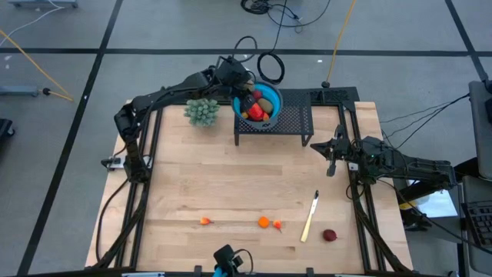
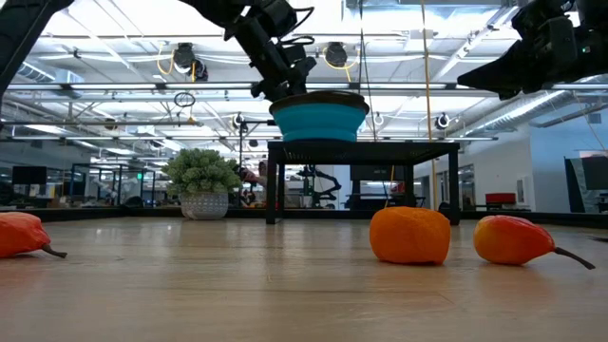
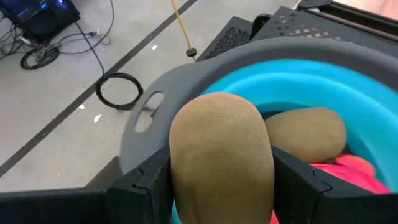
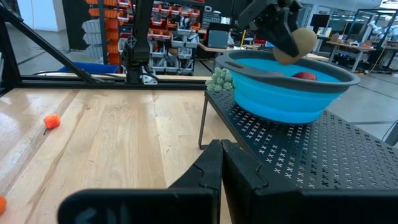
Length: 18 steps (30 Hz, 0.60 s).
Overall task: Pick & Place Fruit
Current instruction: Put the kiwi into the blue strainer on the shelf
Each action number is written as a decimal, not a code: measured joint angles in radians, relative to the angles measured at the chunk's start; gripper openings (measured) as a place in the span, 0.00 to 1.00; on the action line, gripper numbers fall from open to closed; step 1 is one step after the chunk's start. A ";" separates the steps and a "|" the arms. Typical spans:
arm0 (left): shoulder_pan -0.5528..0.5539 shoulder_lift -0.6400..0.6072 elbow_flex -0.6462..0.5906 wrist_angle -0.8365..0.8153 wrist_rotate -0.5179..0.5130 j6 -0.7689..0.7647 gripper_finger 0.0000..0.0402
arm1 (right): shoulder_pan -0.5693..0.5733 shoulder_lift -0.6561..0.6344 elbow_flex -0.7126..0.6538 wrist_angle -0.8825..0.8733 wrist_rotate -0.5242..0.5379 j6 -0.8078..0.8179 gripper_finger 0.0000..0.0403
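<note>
My left gripper (image 3: 221,186) is over the far-left rim of the round blue bowl (image 1: 266,104) and is shut on a tan-olive oval fruit (image 3: 221,149). The bowl stands on a black mesh stand (image 1: 292,121) and holds another olive oval (image 3: 309,134) and red pieces (image 3: 356,172). On the near part of the table lie tiny orange fruits (image 1: 204,221) (image 1: 264,222) and a dark red round one (image 1: 330,235). My right gripper (image 4: 221,163) is shut and hovers empty to the right of the stand. My left gripper pinches the tan-olive oval fruit by its two long sides (image 3: 180,168), one finger (image 3: 146,183) on each side. The fingers come slanting down from the table's left and far side. The fruit is lifted clear, above the bowl's grey rim (image 4: 283,68).
A bushy pale-green plant ball (image 1: 201,111) sits just left of the stand. A pale knife-like stick (image 1: 310,218) lies near the dark red fruit. The middle of the wooden table (image 1: 231,177) is bare board. Cables lie on the floor beyond the far edge.
</note>
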 joint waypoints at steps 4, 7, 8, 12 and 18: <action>0.004 0.000 0.000 0.001 0.008 0.004 0.50 | 0.000 0.000 0.000 0.000 0.000 0.000 0.00; 0.003 0.000 0.000 -0.002 0.009 0.004 0.50 | 0.000 0.000 0.000 0.000 0.000 0.000 0.00; 0.004 0.000 0.000 -0.004 0.009 0.005 0.50 | 0.000 0.000 0.000 0.000 0.000 0.000 0.00; 0.004 0.000 0.000 -0.037 0.009 0.008 0.53 | 0.000 0.000 0.000 0.000 0.000 0.001 0.00; 0.004 0.000 0.000 -0.044 0.010 0.011 0.62 | 0.000 0.000 0.000 0.000 0.000 0.000 0.00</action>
